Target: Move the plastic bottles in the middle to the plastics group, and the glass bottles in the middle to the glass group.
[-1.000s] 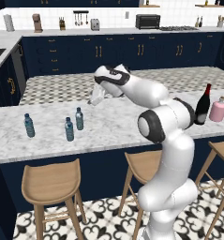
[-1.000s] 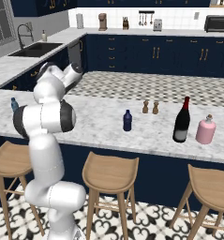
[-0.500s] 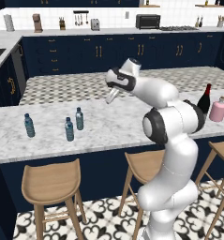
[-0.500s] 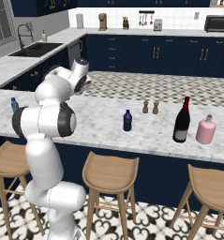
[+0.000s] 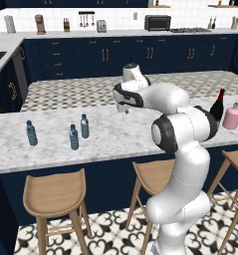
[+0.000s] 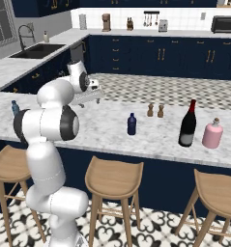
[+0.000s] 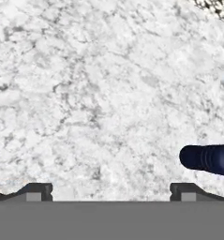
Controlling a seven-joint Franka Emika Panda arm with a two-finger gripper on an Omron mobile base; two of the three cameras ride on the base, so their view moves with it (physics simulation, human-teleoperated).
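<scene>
Stools: three wooden bar stools [image 6: 114, 177] stand nearest, tucked under the front edge of the counter; they play no part in the sorting.
Counter: the white marble counter [image 5: 115, 142] carries every bottle of the task.
Plastics group: at the left end, three clear bluish water bottles with blue labels stand upright, one [image 5: 31, 133] a little apart and two [image 5: 73, 137] [image 5: 84, 126] just beside each other. Three alike here suggests the middle's water bottle already stands with its group; I cannot tell which of them it is.
Navy bottle: the short dark navy glass bottle [image 6: 131, 124] stands upright alone in the middle of the counter, well apart from the water bottles. This is judged the piece left to move.
Gripper: the gripper [image 7: 111, 191] hangs over bare marble with its jaws spread wide and nothing between them. In the hand view the navy bottle lies off to the side of the fingertips [image 7: 186, 190], not between them.
Glass group: at the right end, the tall near-black wine bottle [image 6: 188, 124] with its red top stands upright just beside the squat pink bottle [image 6: 212, 133], apart by a small gap. That half still lacks the navy bottle.
Shakers: two small brown shakers [image 6: 150, 110] sit behind the navy bottle, toward the patterned far side.
Progress: roughly two of three moves appear complete; what remains is to grasp the navy bottle and carry it rightward.
</scene>
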